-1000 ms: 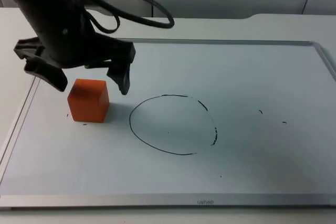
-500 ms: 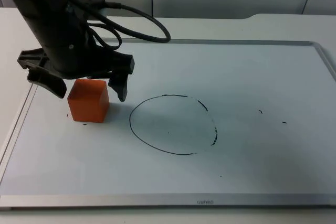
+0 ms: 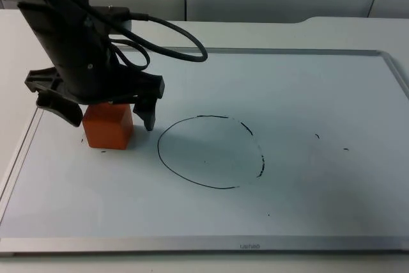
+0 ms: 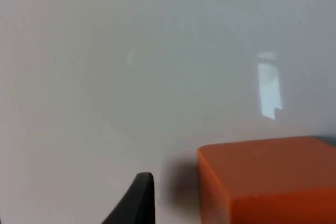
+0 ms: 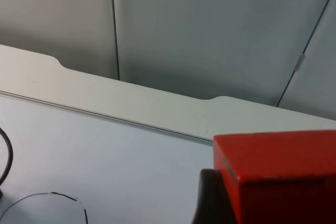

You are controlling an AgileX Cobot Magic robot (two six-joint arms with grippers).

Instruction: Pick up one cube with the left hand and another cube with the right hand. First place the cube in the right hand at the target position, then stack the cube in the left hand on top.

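Note:
An orange cube (image 3: 108, 128) rests on the white board left of a hand-drawn black circle (image 3: 211, 151). My left gripper (image 3: 107, 117) is open and low over this cube, one finger on each side, its body covering the cube's top. In the left wrist view the orange cube (image 4: 268, 182) lies beside one black fingertip (image 4: 137, 199) with a small gap between them. In the right wrist view a red cube (image 5: 275, 174) is held off the table against a black finger (image 5: 210, 198), so my right gripper (image 5: 273, 205) is shut on it.
The white board (image 3: 307, 94) has a thin metal frame and a few small ink marks at the right. Behind it runs the white table edge and the grey partition wall (image 5: 210, 30). An arc of the circle (image 5: 52, 195) appears in the right wrist view.
My left gripper has come down around the orange cube, its fingers now lower along the cube's sides and its body hiding the cube's top. The cube has not moved.

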